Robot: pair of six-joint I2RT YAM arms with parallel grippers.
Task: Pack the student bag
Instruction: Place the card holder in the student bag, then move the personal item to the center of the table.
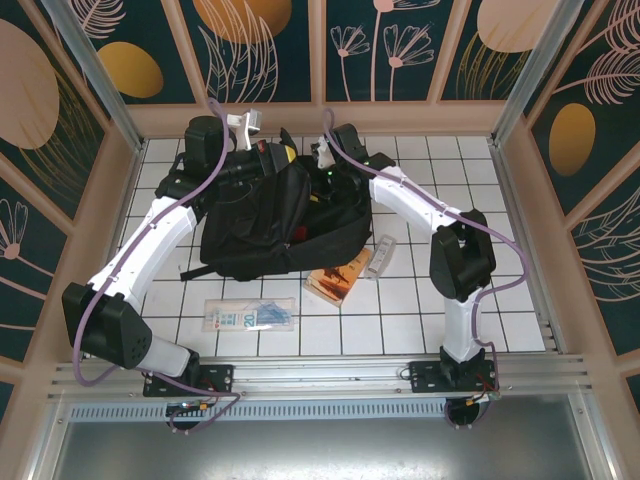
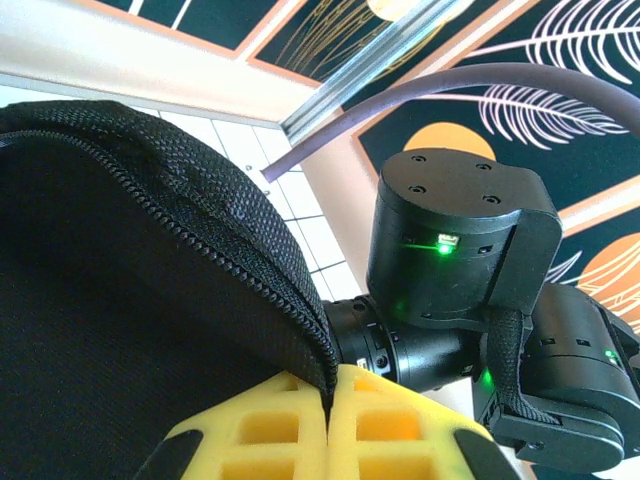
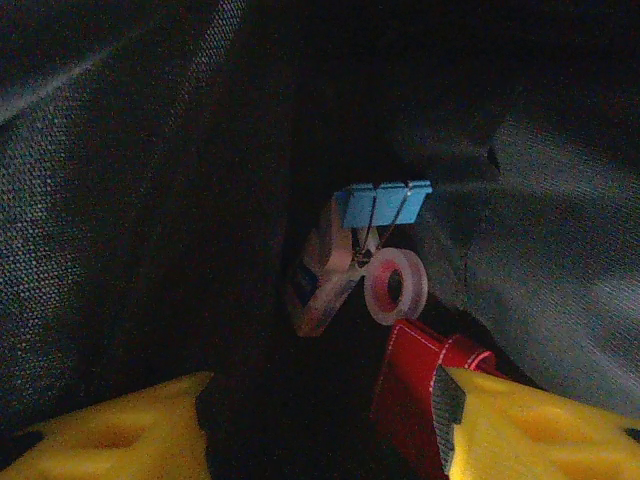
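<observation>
Inside large black fabric backpack [image 1: 270, 215], my right pincer [image 3: 322, 405] spread, empty; red stitched case [image 3: 415, 385] packed. Left pincer [image 2: 328, 420] clenched on its zipper rim. Outside: clear pouch [image 1: 250, 317], orange booklet [image 1: 335, 280], small box [image 1: 382, 257].

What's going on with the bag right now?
The left hand pinches the zipper edge of the bag, keeping it open. The right hand is inside, jaws apart, beside a red case, near blue clips and a pink ring. A pouch, a book and a small pack lie on the table.
</observation>
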